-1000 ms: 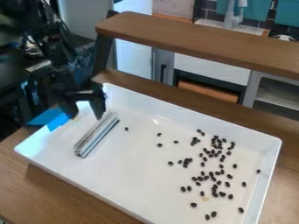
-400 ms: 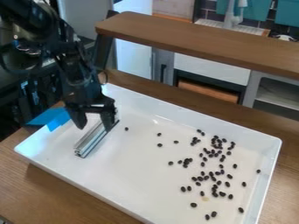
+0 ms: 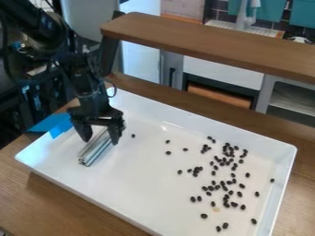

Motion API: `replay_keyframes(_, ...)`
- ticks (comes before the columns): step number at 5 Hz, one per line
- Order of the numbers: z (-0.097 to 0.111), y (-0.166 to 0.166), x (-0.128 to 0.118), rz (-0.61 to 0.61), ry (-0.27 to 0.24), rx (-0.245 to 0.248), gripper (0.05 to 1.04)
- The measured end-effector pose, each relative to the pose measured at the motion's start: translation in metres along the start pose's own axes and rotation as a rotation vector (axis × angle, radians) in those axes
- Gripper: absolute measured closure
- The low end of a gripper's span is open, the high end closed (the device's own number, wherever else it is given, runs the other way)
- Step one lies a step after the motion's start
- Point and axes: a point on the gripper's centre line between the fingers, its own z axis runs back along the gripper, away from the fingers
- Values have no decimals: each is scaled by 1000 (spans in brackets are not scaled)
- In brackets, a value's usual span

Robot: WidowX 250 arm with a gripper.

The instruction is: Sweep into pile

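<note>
Black gripper (image 3: 101,137) at the left of the frame, pointing down, fingers spread wide, nothing visibly clamped. Just below and partly between the fingertips, metal bar (image 3: 94,151), lying aslant in the white tray (image 3: 132,198); contact with the tips impossible to tell. Well off to the right, scattered loosely at centre right and lower right, dark beans (image 3: 225,225). Under the tray, wooden counter (image 3: 73,203); across the upper right, brown shelf (image 3: 209,40).

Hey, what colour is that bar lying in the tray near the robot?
Silvery metallic bar, seen in the camera view.
</note>
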Motion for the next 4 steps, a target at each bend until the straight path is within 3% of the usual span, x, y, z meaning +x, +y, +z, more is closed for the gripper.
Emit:
replay_keyframes(1,0,-4,2,-3,-6,-1,389)
replay_keyframes(2,-4,-11,-7,-1,21,-13,679)
replay_keyframes(4,-3,-44,-17,-4,81,-54,707)
